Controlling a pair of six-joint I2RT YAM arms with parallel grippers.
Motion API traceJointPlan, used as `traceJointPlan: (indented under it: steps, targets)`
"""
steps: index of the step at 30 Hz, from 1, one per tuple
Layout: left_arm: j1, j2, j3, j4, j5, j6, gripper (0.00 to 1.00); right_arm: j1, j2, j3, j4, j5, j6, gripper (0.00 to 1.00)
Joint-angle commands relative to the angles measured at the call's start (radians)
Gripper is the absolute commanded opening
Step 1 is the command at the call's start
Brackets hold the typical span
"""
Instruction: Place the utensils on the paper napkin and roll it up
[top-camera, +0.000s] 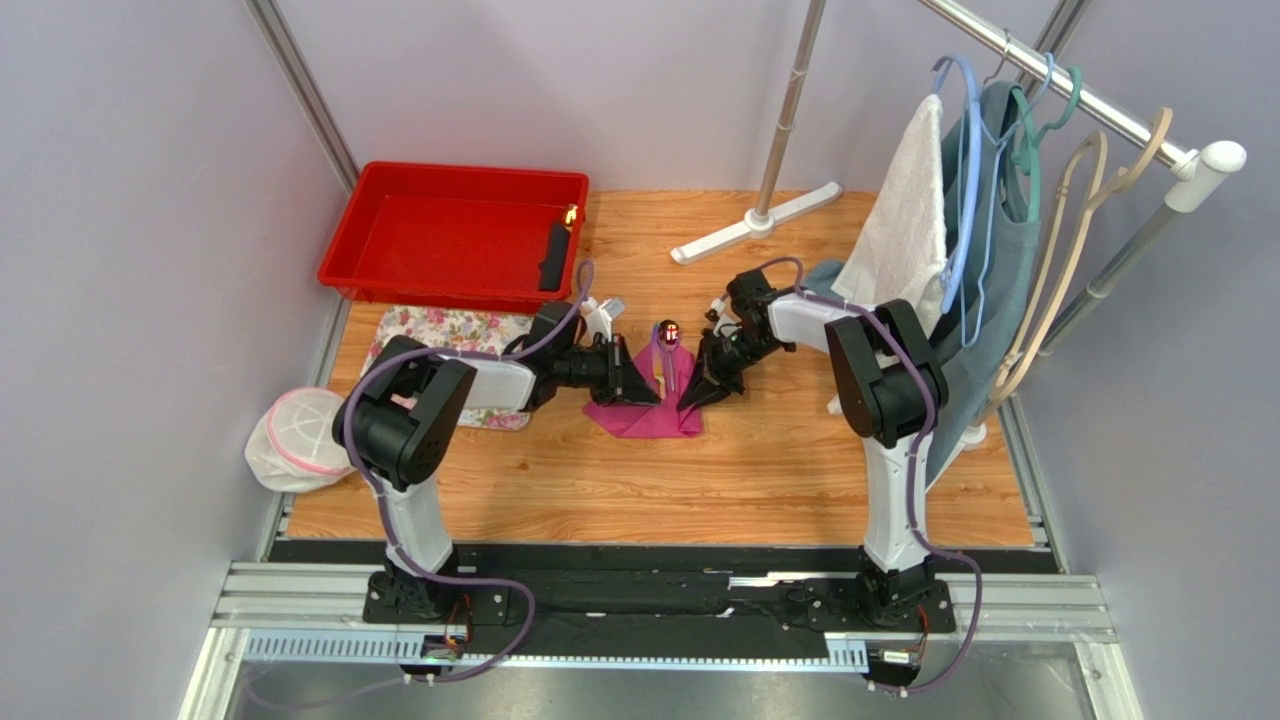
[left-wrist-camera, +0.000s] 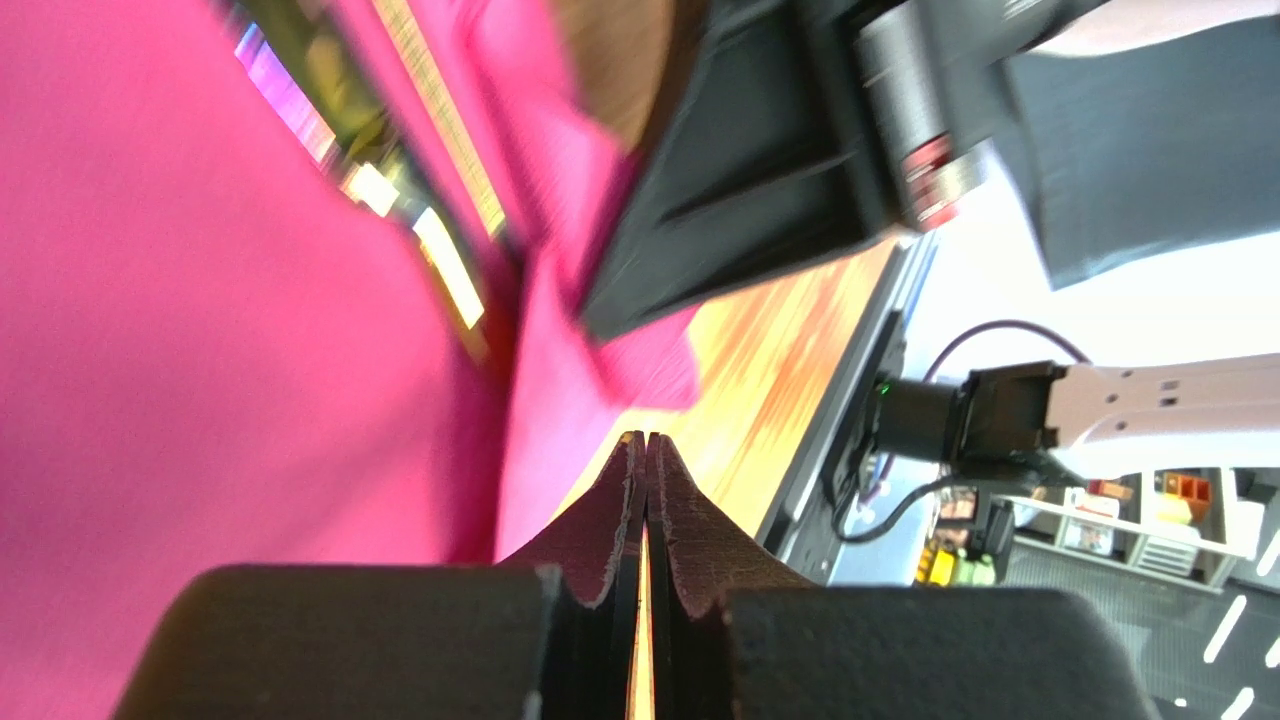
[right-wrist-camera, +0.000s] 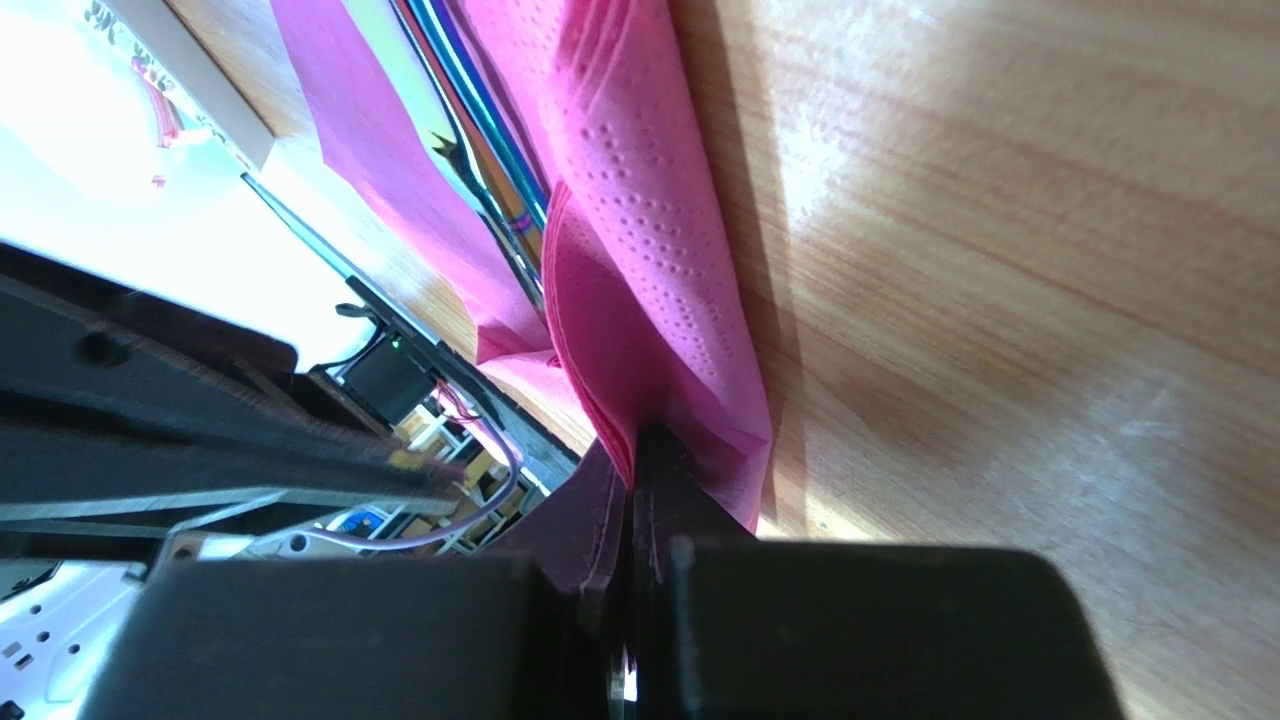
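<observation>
Student: Progress at this stage, as we read it?

Tutor: Placing looks done. The utensils (top-camera: 666, 333) lie on the paper napkin (top-camera: 649, 413), near the middle of the tabletop (top-camera: 781, 465), and both wrist views show their iridescent shafts between raised pink folds. Rolling we judge begun but not finished: the sheet's left and right edges stand lifted, yet no closed roll shows anywhere.

Student: And where does the napkin sit relative to each hand?

Tutor: Right hand (right-wrist-camera: 643, 450): fingers together, clamped on the napkin's right edge, which rises from the tips beside the utensils. Left hand (left-wrist-camera: 646, 450): fingers together, with the pink sheet pressed against them. Whether a layer is caught between them we cannot tell. Seen from above, the two hands face each other across the napkin, the left hand at its left edge and the right hand at its right.
</observation>
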Motion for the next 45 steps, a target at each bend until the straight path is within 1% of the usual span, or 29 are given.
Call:
traceJointPlan:
  steps: [1, 4, 12, 25, 38, 45]
  targets:
    - [0.010, -0.045, -0.024, -0.126, 0.020, 0.074, 0.03, 0.006, -0.010, 0.032, 0.020, 0.017, 0.015, 0.00]
    - [0.013, -0.035, -0.025, -0.152, 0.003, 0.080, 0.00, 0.009, -0.016, 0.032, 0.020, 0.016, 0.017, 0.00]
    - [0.013, 0.033, 0.027, -0.166, -0.028, 0.091, 0.00, 0.026, -0.035, 0.030, 0.043, -0.015, 0.057, 0.00]
    - [0.012, 0.068, 0.048, -0.172, -0.045, 0.106, 0.00, 0.042, -0.065, -0.008, 0.134, -0.063, 0.175, 0.00]
    - [0.012, 0.090, 0.068, -0.195, -0.052, 0.131, 0.00, 0.087, -0.030, 0.004, 0.213, -0.079, 0.256, 0.00]
    - [0.012, 0.087, 0.068, -0.191, -0.048, 0.129, 0.00, 0.096, -0.010, 0.002, 0.221, -0.058, 0.264, 0.00]
